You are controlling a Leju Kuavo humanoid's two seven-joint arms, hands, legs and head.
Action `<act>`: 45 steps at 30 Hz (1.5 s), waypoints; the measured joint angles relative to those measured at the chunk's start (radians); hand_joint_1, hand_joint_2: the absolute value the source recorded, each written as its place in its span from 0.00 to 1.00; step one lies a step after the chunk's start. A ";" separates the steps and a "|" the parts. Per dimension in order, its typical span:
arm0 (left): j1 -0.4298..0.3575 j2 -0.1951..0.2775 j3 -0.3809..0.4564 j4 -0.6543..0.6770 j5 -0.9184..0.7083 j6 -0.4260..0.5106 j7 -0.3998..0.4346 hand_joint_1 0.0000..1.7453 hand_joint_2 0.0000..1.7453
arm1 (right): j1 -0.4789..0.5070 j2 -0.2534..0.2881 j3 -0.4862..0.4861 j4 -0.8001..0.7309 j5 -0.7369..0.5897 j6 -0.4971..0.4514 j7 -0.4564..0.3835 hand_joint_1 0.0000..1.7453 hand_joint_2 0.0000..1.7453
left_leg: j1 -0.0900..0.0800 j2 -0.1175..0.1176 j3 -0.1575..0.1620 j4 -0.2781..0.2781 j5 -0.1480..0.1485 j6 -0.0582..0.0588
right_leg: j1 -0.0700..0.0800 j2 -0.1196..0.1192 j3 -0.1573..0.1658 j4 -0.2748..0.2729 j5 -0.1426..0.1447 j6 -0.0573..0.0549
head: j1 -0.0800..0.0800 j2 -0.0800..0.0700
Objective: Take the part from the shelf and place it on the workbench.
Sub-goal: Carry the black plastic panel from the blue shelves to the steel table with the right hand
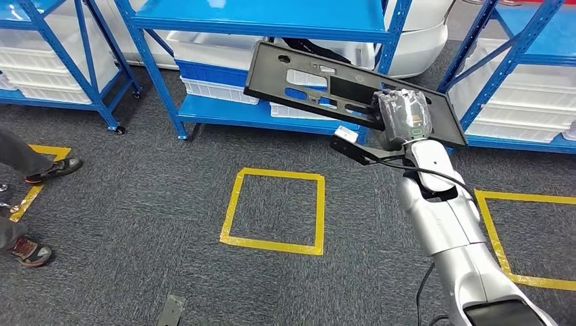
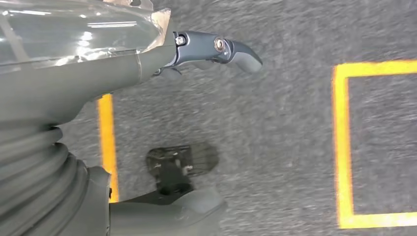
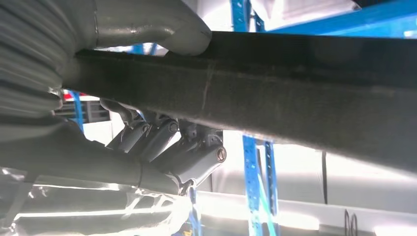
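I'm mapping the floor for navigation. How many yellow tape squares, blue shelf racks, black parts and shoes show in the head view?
Yellow tape squares, whole or partly shown: 3
Blue shelf racks: 3
Black part, held by the right hand: 1
Shoes: 2
Total: 9

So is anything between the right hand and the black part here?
No. The right hand already grips the black part, thumb on one face and fingers on the other, with nothing between. No workbench is visible to judge onward.
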 joint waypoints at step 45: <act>-0.063 -0.004 -0.014 -0.016 -0.022 -0.015 0.025 0.00 1.00 | 0.023 0.021 0.006 0.001 0.048 0.000 0.006 0.99 1.00 | -0.016 0.003 0.216 -0.050 -0.120 0.035 | 0.019 -0.002 -0.161 0.005 0.135 0.015 | 0.003 0.000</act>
